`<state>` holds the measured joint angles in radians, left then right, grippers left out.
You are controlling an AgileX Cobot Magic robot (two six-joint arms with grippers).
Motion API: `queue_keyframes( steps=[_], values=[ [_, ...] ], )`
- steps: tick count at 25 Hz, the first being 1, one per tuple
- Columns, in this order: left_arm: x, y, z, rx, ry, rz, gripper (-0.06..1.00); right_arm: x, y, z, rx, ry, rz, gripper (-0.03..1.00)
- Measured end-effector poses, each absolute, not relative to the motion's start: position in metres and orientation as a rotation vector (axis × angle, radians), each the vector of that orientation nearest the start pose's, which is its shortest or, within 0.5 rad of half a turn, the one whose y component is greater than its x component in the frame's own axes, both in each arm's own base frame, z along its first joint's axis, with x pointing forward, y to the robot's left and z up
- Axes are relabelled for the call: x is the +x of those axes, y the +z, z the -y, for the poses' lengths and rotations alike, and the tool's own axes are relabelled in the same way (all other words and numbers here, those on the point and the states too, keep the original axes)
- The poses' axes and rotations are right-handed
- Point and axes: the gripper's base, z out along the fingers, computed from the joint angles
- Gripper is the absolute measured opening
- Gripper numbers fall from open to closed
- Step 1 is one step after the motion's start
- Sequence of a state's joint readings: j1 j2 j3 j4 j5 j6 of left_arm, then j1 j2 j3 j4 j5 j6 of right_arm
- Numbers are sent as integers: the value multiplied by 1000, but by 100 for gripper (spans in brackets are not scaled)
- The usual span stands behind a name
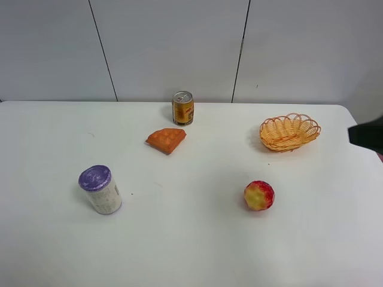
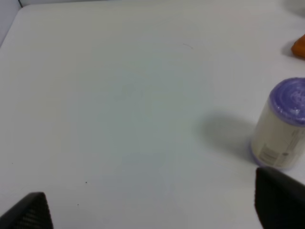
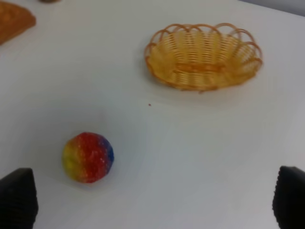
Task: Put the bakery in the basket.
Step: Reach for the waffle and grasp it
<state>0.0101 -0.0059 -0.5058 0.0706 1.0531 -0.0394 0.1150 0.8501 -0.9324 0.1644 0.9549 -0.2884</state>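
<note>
The bakery, an orange-brown waffle wedge (image 1: 166, 140), lies flat on the white table left of centre, in front of a can; its edge shows in the right wrist view (image 3: 12, 21) and the left wrist view (image 2: 300, 46). The tan wicker basket (image 1: 270, 128) stands empty at the back right, also in the right wrist view (image 3: 202, 86). My right gripper (image 3: 152, 202) is open and empty, above the table near the fruit, short of the basket. My left gripper (image 2: 152, 210) is open and empty over bare table, beside a white container.
A gold drink can (image 1: 183, 107) stands upright behind the waffle. A white container with a purple lid (image 1: 101, 189) stands front left, also in the left wrist view (image 2: 281, 126). A red-yellow round fruit (image 1: 259, 195) lies front right (image 3: 87, 157). A dark arm part (image 1: 366, 134) shows at the right edge.
</note>
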Motion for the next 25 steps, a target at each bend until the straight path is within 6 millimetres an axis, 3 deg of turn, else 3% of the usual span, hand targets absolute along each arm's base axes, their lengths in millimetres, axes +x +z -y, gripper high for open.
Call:
queue_keyframes(
  steps=[3,8,11,15,20,25],
  values=[
    [-6,280,-6,-53,66,-2023,84,203,365,-64,-711,129,-2326,99],
    [-6,280,-6,-53,66,-2023,84,277,368,-146,-1060,159,-2265,99],
    [-6,280,-6,-53,66,-2023,84,318,349,-201,-1214,190,-2278,99],
    [-6,280,-6,-53,66,-2023,84,352,311,-259,-1362,219,-2301,99],
    [-6,280,-6,-53,66,-2023,84,379,279,-292,-1363,273,-2290,99],
    [-6,280,-6,-53,66,-2023,84,386,281,-299,-1300,316,-2228,99]
  ],
)
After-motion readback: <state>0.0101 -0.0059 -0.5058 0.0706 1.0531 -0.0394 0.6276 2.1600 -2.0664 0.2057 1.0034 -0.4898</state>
